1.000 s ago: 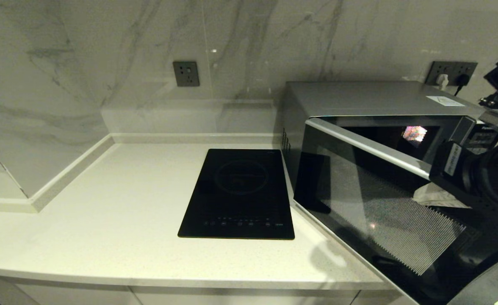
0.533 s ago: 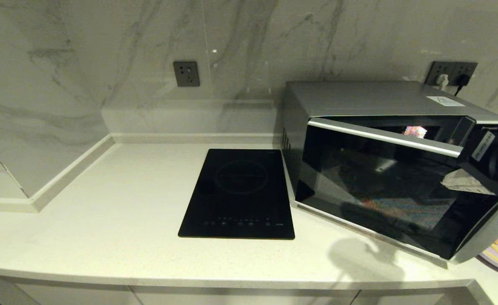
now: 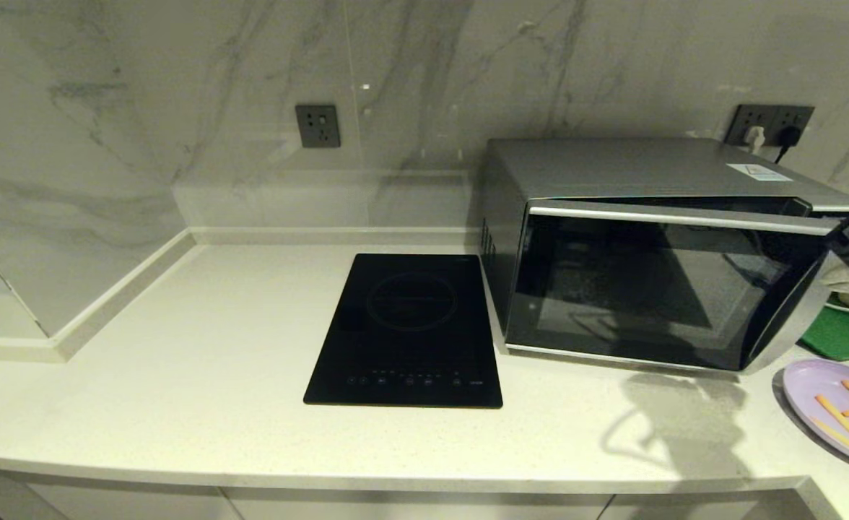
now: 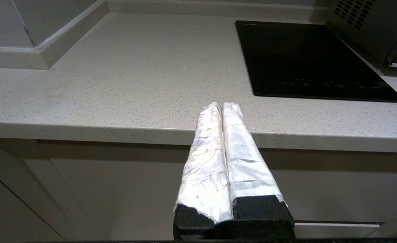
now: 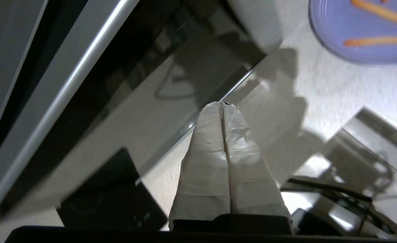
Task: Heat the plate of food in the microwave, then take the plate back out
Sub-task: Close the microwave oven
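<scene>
We see the right gripper (image 5: pixel 222 107) at the far right of the head view, by the microwave's (image 3: pixel 655 289) right front corner; a dark bit of the arm w/ a white label shows there, w/ the pale wrapped fingers below it. In the right wrist view its white-wrapped fingers (image 5: pixel 205 152) are pressed together, closed on nothing. The tips sit just in front of the right edge of the dark glass door (image 5: pixel 134 94), near it; we can't tell if they touch. The curved silver handle strip (image 3: pixel 684 218) runs down the door's right edge, beside the gripper. The door stands nearly shut, w/ a thin gap showing along its top.

The plate of food (image 3: pixel 836 412), pale lilac w/ thin orange sticks, lies on the countertop (image 3: pixel 179 404), just beside and below the right gripper, in front of the microwave's right end, outside the oven. A green tray (image 3: pixel 847 336) sits behind the plate, under the right arm.

The left gripper (image 4: pixel 222 105) is parked low off the counter's front edge, well apart from the microwave, its wrapped fingers (image 4: pixel 240 152) closed and empty. The black induction hob (image 3: pixel 408 331) lies between the left gripper's side and the microwave, just beside the oven's left wall. A wall socket (image 3: pixel 317 126) sits on the marble backsplash beyond the hob.
</scene>
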`<state>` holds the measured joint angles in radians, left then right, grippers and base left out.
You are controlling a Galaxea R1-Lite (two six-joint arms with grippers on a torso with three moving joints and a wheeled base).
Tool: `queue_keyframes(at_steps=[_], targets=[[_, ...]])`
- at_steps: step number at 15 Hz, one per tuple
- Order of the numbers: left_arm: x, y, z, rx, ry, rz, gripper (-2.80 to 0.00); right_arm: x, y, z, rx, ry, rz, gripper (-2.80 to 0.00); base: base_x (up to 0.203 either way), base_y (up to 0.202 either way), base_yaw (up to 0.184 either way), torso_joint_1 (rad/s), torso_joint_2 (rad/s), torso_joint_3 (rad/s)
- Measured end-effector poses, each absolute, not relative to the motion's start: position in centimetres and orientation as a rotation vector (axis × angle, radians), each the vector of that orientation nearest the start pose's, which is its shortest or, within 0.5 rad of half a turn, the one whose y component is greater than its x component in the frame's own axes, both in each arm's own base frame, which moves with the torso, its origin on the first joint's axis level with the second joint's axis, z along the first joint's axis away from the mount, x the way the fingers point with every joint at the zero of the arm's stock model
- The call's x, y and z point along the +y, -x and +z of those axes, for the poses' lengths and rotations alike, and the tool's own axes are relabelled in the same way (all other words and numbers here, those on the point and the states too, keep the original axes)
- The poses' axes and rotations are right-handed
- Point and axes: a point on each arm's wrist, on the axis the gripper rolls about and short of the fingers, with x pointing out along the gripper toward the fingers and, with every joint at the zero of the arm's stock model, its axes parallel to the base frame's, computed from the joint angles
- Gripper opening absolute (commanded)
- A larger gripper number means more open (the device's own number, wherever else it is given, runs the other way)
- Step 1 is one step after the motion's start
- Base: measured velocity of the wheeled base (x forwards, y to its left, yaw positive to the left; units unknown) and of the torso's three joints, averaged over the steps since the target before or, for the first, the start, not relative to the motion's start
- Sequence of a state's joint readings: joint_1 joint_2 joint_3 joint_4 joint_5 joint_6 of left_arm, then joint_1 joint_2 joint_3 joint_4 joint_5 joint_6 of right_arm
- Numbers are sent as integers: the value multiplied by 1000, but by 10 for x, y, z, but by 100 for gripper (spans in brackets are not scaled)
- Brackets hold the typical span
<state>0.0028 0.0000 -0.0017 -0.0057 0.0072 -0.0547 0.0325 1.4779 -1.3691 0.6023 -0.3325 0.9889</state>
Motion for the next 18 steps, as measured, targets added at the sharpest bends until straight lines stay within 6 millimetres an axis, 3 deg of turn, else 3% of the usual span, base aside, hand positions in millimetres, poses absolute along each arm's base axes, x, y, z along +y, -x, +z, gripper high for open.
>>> queue_keyframes(at_steps=[3,6,18], targets=[[0,23,76,-7,54,10,-280,-29,-249,285,482,-835,-573,-280,0,0,0,0,0,0],[0,23,77,-8,55,10,-280,-45,-268,282,486,-868,-551,-280,0,0,0,0,0,0],[0,23,77,-8,55,10,-280,-71,-355,278,466,-906,-500,-280,0,0,0,0,0,0]])
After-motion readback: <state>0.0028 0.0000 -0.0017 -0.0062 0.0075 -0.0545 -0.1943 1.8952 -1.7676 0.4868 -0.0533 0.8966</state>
